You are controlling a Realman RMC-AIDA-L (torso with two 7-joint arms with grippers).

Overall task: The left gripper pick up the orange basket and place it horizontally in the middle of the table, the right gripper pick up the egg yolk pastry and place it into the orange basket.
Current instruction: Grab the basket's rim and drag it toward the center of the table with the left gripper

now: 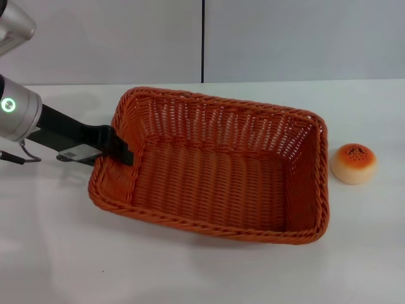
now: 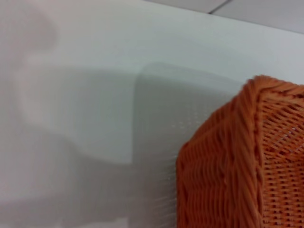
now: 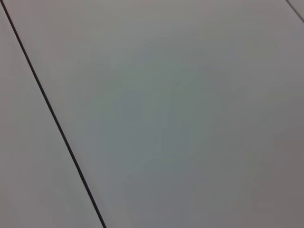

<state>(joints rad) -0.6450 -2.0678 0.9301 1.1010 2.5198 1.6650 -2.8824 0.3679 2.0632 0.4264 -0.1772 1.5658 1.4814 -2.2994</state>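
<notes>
Left gripper (image 1: 120, 151): clamped on left short rim of orange basket (image 1: 215, 168), one finger inside, arm reaching in from left | Orange basket: open side up, mid-table (image 1: 63, 253), slightly skewed | Egg yolk pastry (image 1: 354, 163): on table just right of basket, apart from it, crown up | Right gripper: out of view, wrist camera facing grey wall panels (image 3: 190, 118).

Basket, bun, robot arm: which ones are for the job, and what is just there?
For the job:
- orange basket, held at its left rim by the left gripper
- egg yolk pastry, on the table to the basket's right

Just there:
- grey wall behind; nothing else lies about
</notes>
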